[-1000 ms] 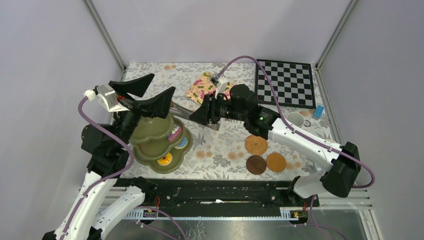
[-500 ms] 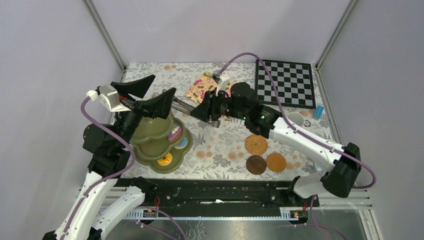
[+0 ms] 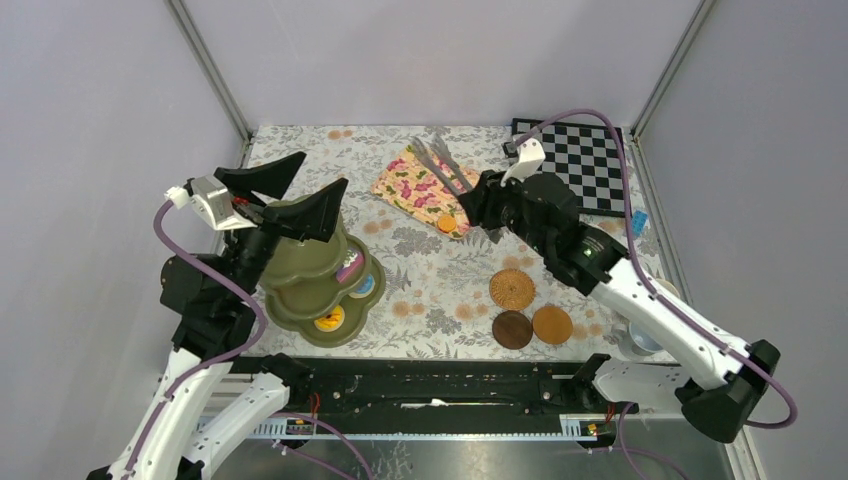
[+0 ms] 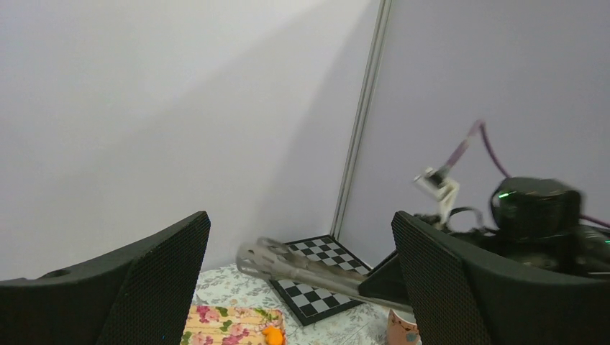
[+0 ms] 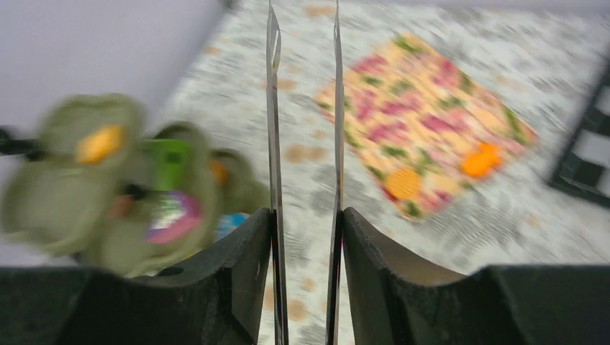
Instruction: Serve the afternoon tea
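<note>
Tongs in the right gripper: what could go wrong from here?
1. The tongs are only pinched in the right gripper, and the wrist view is motion-blurred; they might twist or slip.
2. The orange pastry on the floral cloth is small; the tips may snag the cloth.
3. The left gripper hangs open over the stand, crowding any drop-off.

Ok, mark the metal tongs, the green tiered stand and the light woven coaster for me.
metal tongs (image 3: pixel 447 170), top external view, midway along its arms.
green tiered stand (image 3: pixel 300 297), top external view, bare part of the middle tier.
light woven coaster (image 3: pixel 512 289), top external view, its centre.
</note>
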Robot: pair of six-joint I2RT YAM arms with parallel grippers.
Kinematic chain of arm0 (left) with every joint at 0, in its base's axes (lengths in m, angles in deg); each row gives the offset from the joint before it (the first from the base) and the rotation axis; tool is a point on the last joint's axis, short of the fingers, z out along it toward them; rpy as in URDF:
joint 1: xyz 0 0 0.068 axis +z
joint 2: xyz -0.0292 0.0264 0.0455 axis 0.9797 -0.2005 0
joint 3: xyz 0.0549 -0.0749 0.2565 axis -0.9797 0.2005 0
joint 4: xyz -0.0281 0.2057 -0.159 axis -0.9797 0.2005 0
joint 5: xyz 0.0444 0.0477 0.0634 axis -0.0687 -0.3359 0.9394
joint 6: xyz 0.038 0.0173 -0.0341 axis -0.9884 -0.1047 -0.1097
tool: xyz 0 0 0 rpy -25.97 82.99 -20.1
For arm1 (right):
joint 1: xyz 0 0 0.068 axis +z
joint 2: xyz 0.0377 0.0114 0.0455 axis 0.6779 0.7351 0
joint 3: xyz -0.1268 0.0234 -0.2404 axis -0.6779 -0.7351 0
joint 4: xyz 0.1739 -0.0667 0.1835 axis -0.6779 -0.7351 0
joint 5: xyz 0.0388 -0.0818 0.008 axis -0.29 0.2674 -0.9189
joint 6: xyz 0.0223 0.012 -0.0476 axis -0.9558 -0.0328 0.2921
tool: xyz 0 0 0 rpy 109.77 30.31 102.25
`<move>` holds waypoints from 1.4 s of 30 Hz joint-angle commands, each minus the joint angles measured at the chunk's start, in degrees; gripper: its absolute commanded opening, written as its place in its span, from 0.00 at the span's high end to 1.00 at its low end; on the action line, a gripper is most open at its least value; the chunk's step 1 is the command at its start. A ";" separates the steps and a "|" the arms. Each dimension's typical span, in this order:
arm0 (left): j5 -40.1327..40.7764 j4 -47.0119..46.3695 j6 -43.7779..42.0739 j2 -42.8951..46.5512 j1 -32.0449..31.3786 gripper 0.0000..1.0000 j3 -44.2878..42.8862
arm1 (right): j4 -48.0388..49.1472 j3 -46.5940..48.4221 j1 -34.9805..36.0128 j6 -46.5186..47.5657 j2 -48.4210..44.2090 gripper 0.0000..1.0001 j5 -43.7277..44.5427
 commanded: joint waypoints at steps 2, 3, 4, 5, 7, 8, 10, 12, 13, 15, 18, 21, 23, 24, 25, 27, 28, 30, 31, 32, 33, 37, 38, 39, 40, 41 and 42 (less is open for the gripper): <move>0.69 -2.24 -0.50 -0.11 0.27 0.01 0.48 | -8.82 -4.89 -10.75 -0.04 5.73 0.53 -1.82; 0.71 -2.25 -0.49 0.03 0.27 0.01 0.59 | -10.02 -4.61 -11.50 -0.45 7.25 0.52 -2.85; 0.76 -2.35 -0.49 -0.02 0.27 0.01 0.68 | -11.07 -4.13 -11.72 -0.67 8.74 0.51 -3.42; 0.79 -2.33 -0.51 -0.07 0.27 0.01 0.82 | -11.87 -3.62 -11.80 -0.93 10.04 0.51 -3.92; 0.83 -2.33 -0.50 -0.30 0.27 0.01 1.16 | -12.87 -2.61 -11.74 -1.02 12.35 0.49 -4.55; 0.69 -2.33 -0.43 -0.37 0.27 0.01 1.29 | -13.46 -2.06 -11.74 -0.89 13.36 0.49 -4.17; 0.39 -2.33 -0.19 -0.55 0.27 0.01 1.61 | -15.30 -0.44 -11.74 -0.76 15.56 0.48 -3.42; 0.26 -2.38 -0.06 -0.71 0.27 0.01 1.91 | -16.93 0.93 -11.73 -0.63 17.95 0.48 -3.56; 0.15 -2.40 0.01 -0.73 0.27 0.01 1.98 | -17.62 1.58 -11.78 -0.65 19.01 0.48 -3.56; -0.05 -2.47 0.12 -0.79 0.27 0.01 2.17 | -18.43 2.46 -11.78 -0.83 20.95 0.47 -3.68; -0.18 -2.51 0.20 -0.98 0.36 0.01 2.42 | -18.07 3.33 -11.50 -2.10 22.29 0.48 -3.95; -0.63 -2.51 0.42 -1.22 0.60 0.01 2.51 | -17.73 4.34 -10.37 -3.97 23.54 0.48 -2.08; -0.94 -2.68 0.75 -1.30 0.91 0.01 2.63 | -17.59 4.91 -9.20 -5.19 24.39 0.48 -0.21; -1.06 -2.74 0.88 -1.30 1.03 0.01 2.72 | -17.55 5.26 -8.64 -5.80 25.01 0.47 0.80; -1.21 -2.83 1.03 -1.30 1.12 0.01 2.85 | -17.53 5.61 -8.02 -6.31 25.66 0.48 1.84; -1.53 -2.93 1.25 -1.30 1.31 0.01 2.99 | -17.55 6.38 -6.63 -7.40 26.97 0.48 4.22; -1.61 -2.96 1.34 -1.30 1.38 0.01 2.99 | -17.58 6.91 -6.01 -7.98 27.56 0.48 5.90; -1.68 -2.95 1.35 -1.30 1.41 0.01 3.07 | -18.00 8.07 -4.56 -8.46 28.77 0.48 9.31; -1.64 -2.95 1.35 -1.30 1.41 0.01 3.08 | -18.44 8.76 -3.99 -8.54 29.46 0.48 10.66; -1.65 -2.95 1.35 -1.22 1.41 0.01 3.12 | -18.78 9.38 -3.52 -8.55 30.06 0.48 11.67; -1.71 -2.95 1.35 -1.24 1.47 0.01 3.16 | -19.05 10.05 -3.11 -8.55 30.77 0.48 12.67; -1.74 -2.95 1.35 -1.12 1.50 0.01 3.24 | -20.59 12.23 -1.92 -8.13 32.87 0.49 14.20; -1.84 -2.95 1.35 -1.09 1.50 0.01 3.25 | -21.12 12.69 -1.63 -8.13 33.29 0.49 14.46; -1.77 -2.95 1.28 -1.05 1.50 0.01 3.25 | -21.63 12.90 -1.30 -8.06 33.58 0.49 14.91; -1.69 -2.95 1.27 -1.03 1.50 0.01 3.28 | -22.10 12.98 -0.93 -7.99 33.66 0.49 15.31; -1.76 -2.95 1.26 -1.03 1.50 0.01 3.26 | -22.38 12.84 -0.71 -8.04 33.60 0.49 15.49; -1.82 -2.92 1.26 -0.96 1.50 0.01 3.26 | -22.47 12.45 -0.65 -8.23 33.31 0.49 15.32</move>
